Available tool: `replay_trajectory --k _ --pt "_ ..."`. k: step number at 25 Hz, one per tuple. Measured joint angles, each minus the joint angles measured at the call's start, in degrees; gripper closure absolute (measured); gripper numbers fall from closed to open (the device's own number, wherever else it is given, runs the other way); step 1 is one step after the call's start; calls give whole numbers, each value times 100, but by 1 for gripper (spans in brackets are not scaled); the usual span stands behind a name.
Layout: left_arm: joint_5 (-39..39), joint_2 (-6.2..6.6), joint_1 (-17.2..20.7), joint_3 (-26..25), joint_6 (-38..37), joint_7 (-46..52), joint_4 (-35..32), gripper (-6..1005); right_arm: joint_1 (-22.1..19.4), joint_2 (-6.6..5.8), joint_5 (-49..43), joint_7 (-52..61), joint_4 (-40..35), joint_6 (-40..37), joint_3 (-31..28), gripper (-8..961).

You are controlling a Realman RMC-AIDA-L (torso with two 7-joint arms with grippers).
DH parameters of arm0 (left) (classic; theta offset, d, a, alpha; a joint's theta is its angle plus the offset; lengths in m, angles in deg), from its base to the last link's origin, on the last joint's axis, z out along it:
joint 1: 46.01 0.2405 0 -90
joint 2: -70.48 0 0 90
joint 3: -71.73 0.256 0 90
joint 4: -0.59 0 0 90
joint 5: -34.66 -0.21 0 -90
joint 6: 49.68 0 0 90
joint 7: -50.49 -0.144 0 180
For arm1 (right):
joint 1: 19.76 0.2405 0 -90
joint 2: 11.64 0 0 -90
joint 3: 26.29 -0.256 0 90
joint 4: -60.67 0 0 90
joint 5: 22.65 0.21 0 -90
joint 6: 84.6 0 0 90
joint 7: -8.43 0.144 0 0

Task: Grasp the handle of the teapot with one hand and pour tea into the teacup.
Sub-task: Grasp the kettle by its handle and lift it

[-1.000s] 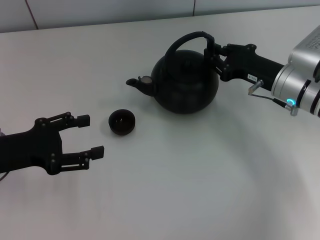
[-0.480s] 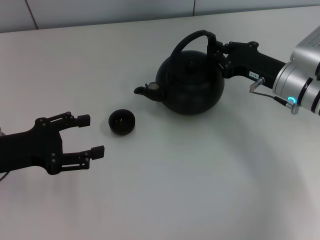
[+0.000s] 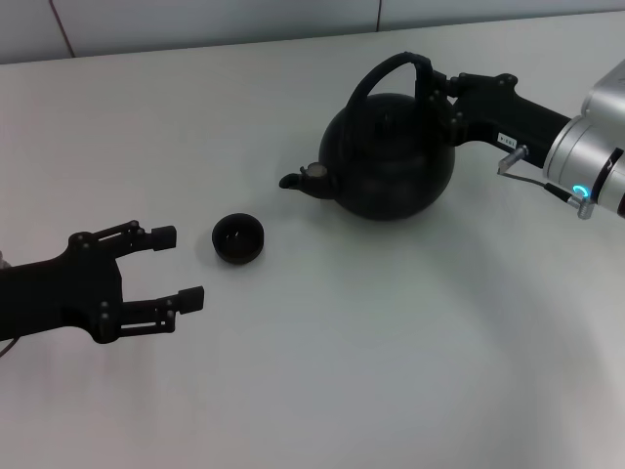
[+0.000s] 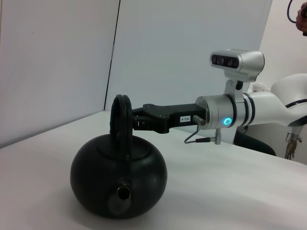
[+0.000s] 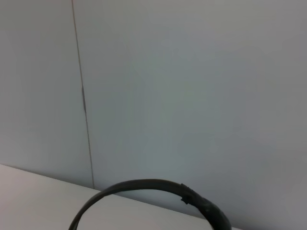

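Teapot (image 3: 395,156) farther from teacup (image 3: 238,238) – handle (image 3: 386,70) in right gripper's (image 3: 437,90) clamped jaws.

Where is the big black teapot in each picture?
Head view: the teapot sits on the white table, upper right of centre, spout towards the little cup.
Left wrist view: lower left, spout facing the camera.
Right wrist view: the body is not in it; only the handle arcs along the bottom edge.
Shared landmark: that handle, gripped by the right gripper.
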Motion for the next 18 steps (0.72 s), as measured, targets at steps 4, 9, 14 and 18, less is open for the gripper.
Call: replay_trajectory --k 4,9,14,18 --pt "-2 -1 2 0 0 0 0 132 35 9 1 -185 -31 -46 10 838" --pt "-4 -2 10 -29 0 0 0 132 132 10 -16 -271 -53 -90 32 837" --pt "-5 -2 10 -51 0 0 0 131 161 16 -32 -274 -284 -92 357 838" --pt "-6 -1 10 -76 0 0 0 131 162 25 -18 -275 -551 -41 709 838"
